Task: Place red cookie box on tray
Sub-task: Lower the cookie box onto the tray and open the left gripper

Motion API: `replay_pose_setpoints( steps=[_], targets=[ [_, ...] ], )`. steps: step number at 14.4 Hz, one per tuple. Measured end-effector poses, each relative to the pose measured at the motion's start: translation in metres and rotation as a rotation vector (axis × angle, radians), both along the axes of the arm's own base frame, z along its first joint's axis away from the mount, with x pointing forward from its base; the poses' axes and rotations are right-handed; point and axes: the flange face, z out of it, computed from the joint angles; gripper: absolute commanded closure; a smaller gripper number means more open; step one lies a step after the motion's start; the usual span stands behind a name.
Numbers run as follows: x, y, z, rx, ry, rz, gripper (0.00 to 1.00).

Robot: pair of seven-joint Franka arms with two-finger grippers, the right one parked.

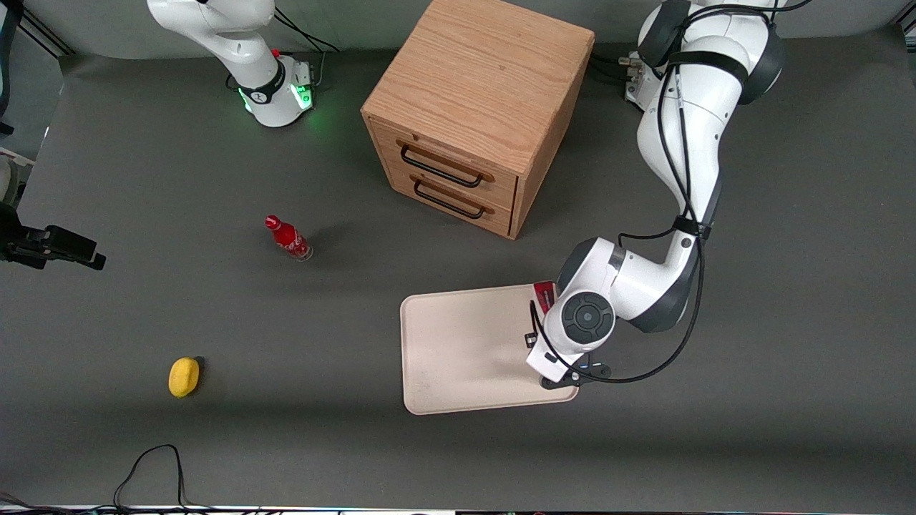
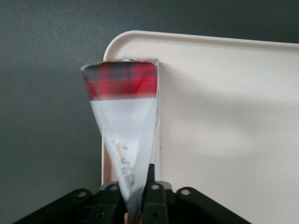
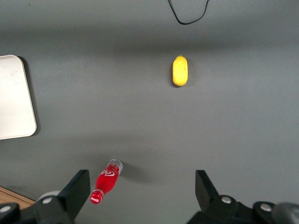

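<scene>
The red cookie box (image 2: pixel 122 116) is clamped between the fingers of my left gripper (image 2: pixel 138 186), which is shut on it. The box reaches away from the gripper, white section first, and its red tartan end lies over a corner of the cream tray (image 2: pixel 224 116). It hangs along the tray's rim on the working arm's side. In the front view only a red sliver of the cookie box (image 1: pixel 544 295) shows at the tray's (image 1: pixel 458 343) edge. My wrist (image 1: pixel 583 318) hides the rest of it and the fingers there.
A wooden drawer cabinet (image 1: pixel 479 107) stands farther from the front camera than the tray. A small red bottle (image 1: pixel 288 238) and a yellow object (image 1: pixel 184 376) lie toward the parked arm's end. A black cable (image 1: pixel 154 465) loops near the table's front edge.
</scene>
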Motion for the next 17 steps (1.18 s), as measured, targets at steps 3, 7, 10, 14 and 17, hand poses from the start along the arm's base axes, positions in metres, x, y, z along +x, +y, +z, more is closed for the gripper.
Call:
replay_pose_setpoints(
  steps=[3, 7, 10, 14, 17],
  targets=[
    [0.000, 0.000, 0.000, -0.001, -0.003, 0.000, 0.00],
    [0.001, 0.000, 0.000, 0.000, -0.004, 0.000, 0.00],
    [0.002, 0.001, 0.005, -0.002, -0.014, 0.000, 0.00],
    [0.006, 0.022, 0.053, 0.016, 0.000, -0.024, 0.00],
    [-0.007, 0.053, 0.134, 0.035, 0.012, -0.082, 0.00]
  ],
)
